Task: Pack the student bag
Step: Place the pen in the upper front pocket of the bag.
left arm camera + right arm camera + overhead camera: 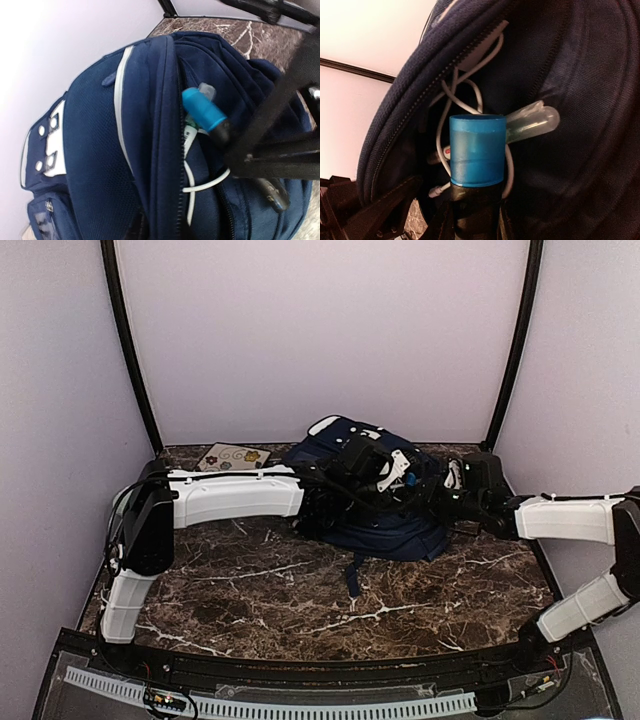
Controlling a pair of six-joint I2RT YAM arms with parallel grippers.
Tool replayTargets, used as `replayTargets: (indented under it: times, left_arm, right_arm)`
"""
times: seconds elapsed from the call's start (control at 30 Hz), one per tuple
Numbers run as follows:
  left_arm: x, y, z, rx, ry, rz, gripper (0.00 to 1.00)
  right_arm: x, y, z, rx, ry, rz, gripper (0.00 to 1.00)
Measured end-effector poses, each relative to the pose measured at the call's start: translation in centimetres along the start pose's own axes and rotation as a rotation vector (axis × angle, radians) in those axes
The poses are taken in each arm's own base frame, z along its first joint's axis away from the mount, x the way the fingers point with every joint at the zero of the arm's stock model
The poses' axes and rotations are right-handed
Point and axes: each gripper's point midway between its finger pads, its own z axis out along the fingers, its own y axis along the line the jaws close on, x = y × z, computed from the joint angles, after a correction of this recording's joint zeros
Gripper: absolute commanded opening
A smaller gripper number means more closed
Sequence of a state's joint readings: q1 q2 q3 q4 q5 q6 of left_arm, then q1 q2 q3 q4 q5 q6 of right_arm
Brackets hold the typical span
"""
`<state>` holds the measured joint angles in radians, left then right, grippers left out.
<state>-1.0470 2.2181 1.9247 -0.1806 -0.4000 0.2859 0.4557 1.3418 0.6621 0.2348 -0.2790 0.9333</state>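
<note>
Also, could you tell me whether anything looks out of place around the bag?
A white cable loops out of the open bag, and a blue-capped item juts out beside it, only partly in. Untidy, but nothing looks damaged or spilled.

Student bag navy with white trim stripes; cylinder bright blue over black; cable white; table dark brown marble, white-veined.

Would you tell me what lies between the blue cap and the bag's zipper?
A white cable, beside the blue cap inside the bag; the right wrist view shows it.
</note>
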Motion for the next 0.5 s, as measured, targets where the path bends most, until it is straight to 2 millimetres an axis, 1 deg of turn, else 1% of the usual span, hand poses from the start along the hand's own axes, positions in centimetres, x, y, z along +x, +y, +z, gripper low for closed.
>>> replayTargets:
  times: [0.2,0.3,0.37,0.43,0.47,0.5]
  left_arm:
    - [-0.3,0.2,-0.2,-0.012,-0.004,-0.027,0.00]
    - [-0.5,0.2,-0.4,0.015,-0.009,-0.055,0.00]
    - [-1.0,0.3,-0.7,0.031,-0.022,-0.080,0.00]
    - [-1.4,0.8,-1.1,0.037,-0.035,-0.103,0.00]
    - [-1.6,1.4,-1.4,0.035,-0.041,-0.118,0.00]
    - [-1.7,1.9,-1.5,0.031,-0.046,-0.128,0.00]
  right_arm:
    - [-1.1,1.3,2.2,-0.060,0.004,0.020,0.00]
    - [-2.3,2.3,3.4,-0.081,-0.008,0.018,0.00]
    - [-3.2,3.0,4.6,-0.092,-0.014,0.014,0.00]
    - [-3.9,3.6,5.9,-0.105,-0.012,0.011,0.00]
    - [-4.4,4.0,6.7,-0.115,-0.011,0.009,0.04]
    - [-4.8,4.3,7.1,-0.122,-0.013,0.008,0.12]
